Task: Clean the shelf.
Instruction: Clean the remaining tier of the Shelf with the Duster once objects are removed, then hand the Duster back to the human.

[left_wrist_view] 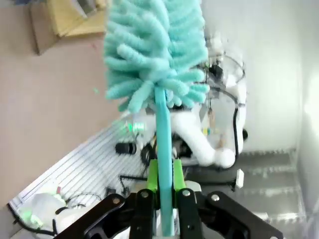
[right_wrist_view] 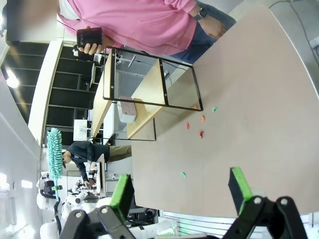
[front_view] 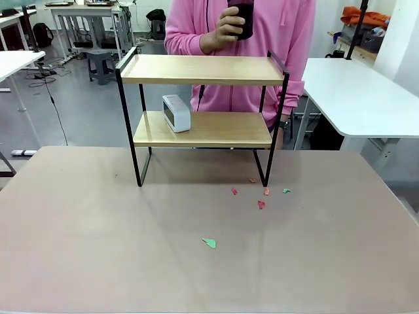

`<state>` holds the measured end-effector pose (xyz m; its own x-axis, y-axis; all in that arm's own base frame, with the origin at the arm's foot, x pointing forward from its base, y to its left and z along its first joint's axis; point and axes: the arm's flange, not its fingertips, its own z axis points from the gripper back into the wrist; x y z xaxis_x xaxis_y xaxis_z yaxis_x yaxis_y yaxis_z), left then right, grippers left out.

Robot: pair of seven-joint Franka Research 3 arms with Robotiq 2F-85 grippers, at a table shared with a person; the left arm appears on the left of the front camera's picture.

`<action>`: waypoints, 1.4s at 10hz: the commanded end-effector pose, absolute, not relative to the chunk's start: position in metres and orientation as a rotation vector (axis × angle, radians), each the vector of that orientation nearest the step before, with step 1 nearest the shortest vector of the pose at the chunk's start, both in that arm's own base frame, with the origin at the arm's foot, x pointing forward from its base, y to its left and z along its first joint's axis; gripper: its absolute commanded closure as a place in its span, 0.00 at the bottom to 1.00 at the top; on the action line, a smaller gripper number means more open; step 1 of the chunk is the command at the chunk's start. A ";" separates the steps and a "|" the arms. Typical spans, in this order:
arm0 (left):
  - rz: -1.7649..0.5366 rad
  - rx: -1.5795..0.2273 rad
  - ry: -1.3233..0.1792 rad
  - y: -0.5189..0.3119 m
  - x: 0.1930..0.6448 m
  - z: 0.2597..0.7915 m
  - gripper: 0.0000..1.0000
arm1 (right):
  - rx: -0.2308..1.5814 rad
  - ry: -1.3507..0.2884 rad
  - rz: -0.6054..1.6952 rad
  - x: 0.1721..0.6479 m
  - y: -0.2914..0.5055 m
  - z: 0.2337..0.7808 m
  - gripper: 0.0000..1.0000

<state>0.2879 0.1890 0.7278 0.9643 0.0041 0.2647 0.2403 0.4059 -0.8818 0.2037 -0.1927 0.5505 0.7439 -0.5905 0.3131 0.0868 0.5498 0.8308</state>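
With your left claw (left_wrist_view: 164, 199) pinching the duster (left_wrist_view: 154, 50) and your right claw (right_wrist_view: 182, 186) spread, you seem near the end: no scraps are left on the shelf (front_view: 203, 69) at the desk's (front_view: 98, 248) far middle.

This is a robotics lab or workroom, an open hall with a bare grey floor (front_view: 85, 124). Plain white tables (front_view: 357, 98) stand around the brown work table (front_view: 98, 248), more benches (front_view: 85, 10) line the back, and black cables (front_view: 54, 101) trail across the floor near a grey stool (front_view: 99, 62). Farther off, in the right wrist view, another person (right_wrist_view: 87, 152) bends over a bench.
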 end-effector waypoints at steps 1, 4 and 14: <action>0.255 -1.208 -0.416 0.199 0.279 0.676 1.00 | 0.930 -0.650 -0.410 0.205 -0.192 0.552 0.00; 0.557 -1.280 -0.405 0.217 0.308 0.578 1.00 | 0.930 -0.650 -0.410 0.205 -0.192 0.552 0.00; 0.605 -1.133 -0.393 0.217 0.325 0.529 1.00 | 0.930 -0.650 -0.410 0.205 -0.192 0.552 0.00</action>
<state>0.3232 0.2181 0.5256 0.7697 0.6384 -0.0059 -0.2458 0.2879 -0.9256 0.2037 -0.1930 0.5508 0.7436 -0.5906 0.3134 0.0867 0.5500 0.8307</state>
